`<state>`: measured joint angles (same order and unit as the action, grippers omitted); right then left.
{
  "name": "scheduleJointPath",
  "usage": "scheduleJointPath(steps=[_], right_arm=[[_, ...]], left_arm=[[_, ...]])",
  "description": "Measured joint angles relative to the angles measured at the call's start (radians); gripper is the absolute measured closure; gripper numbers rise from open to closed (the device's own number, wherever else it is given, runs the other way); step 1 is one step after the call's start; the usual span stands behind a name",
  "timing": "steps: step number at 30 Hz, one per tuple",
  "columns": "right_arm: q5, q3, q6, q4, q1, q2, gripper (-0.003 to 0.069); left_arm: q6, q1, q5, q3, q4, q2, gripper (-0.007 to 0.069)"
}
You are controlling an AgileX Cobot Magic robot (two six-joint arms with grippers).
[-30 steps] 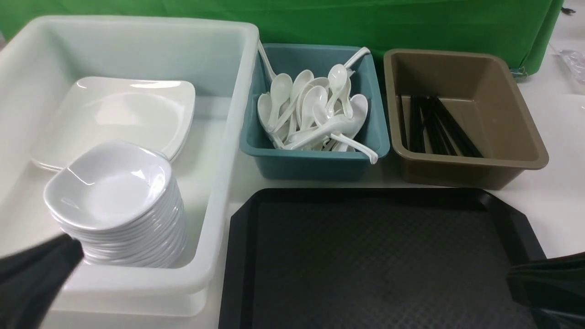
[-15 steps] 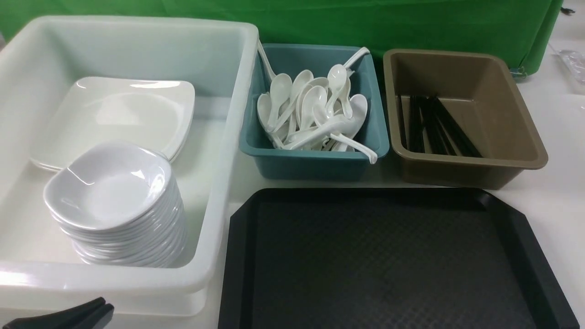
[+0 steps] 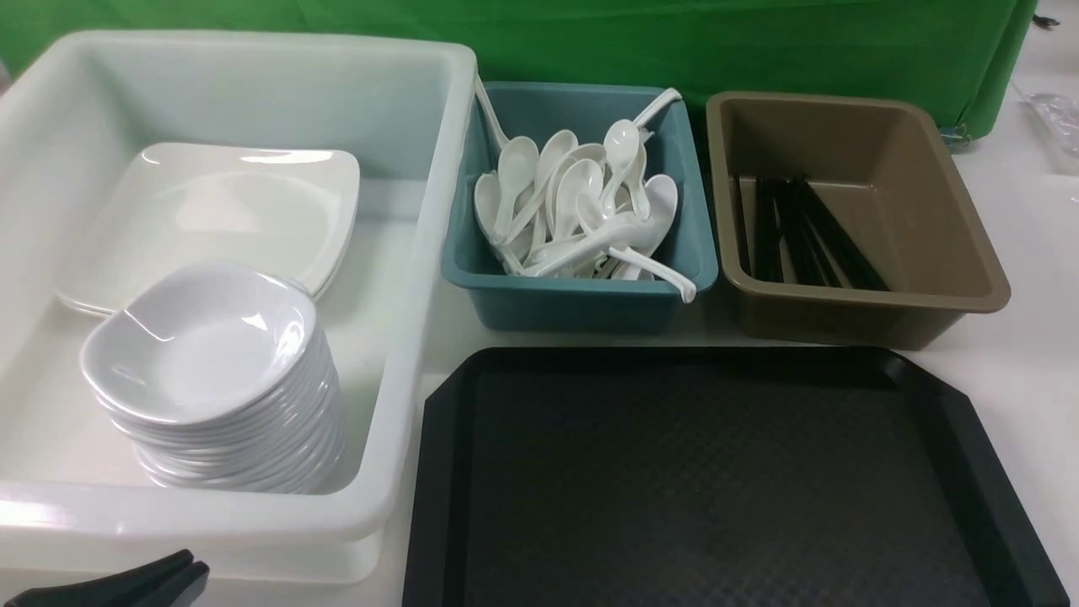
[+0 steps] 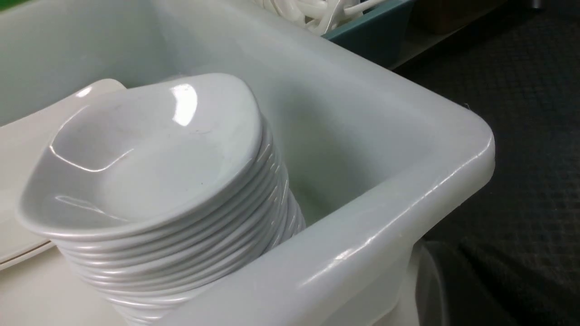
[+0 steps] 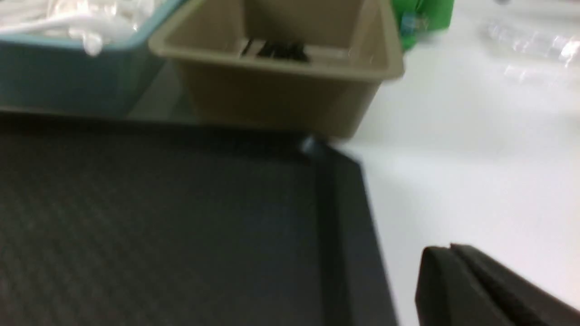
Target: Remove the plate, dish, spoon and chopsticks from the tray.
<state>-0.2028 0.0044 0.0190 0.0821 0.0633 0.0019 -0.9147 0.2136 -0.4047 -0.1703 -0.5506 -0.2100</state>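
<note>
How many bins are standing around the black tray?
3: the white tub to the left of the tray, the blue bin beyond it, and the brown bin beyond it, right of the blue one.

From here the tray [image 3: 716, 472] loses its near edge to the front view's border. Left of it, the stack of dishes [image 3: 211, 354] hides a corner of the plate [image 3: 228, 202]; beyond it, the lower spoons [image 3: 582, 202] lie buried, uncountable.

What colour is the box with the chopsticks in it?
Brown, best seen in the front view.
</note>
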Motion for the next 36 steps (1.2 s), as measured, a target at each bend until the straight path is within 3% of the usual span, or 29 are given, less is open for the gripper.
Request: scheduleJointPath(steps=[6, 27, 32, 33, 36], right_arm=[[-0.06, 0.002, 0.05, -0.002, 0.0, 0.0, 0.064], [-0.06, 0.002, 0.052, -0.002, 0.0, 0.0, 0.058], [-0.06, 0.002, 0.052, -0.002, 0.0, 0.0, 0.0571], [-0.06, 0.002, 0.052, -0.002, 0.0, 0.0, 0.0569], [-0.06, 0.002, 0.052, -0.002, 0.0, 0.0, 0.0569]], left_arm=[[0.0, 0.0, 0.001, 0.001, 0.0, 0.004, 0.0615], [0.009, 0.0, 0.017, 0.001, 0.003, 0.005, 0.0615], [0.343, -0.045, 0.149, 0.005, 0.144, 0.017, 0.0615], [0.456, -0.076, 0.173, 0.012, 0.226, 0.032, 0.0615], [0.621, -0.176, 0.19, 0.067, 0.326, 0.109, 0.0613]])
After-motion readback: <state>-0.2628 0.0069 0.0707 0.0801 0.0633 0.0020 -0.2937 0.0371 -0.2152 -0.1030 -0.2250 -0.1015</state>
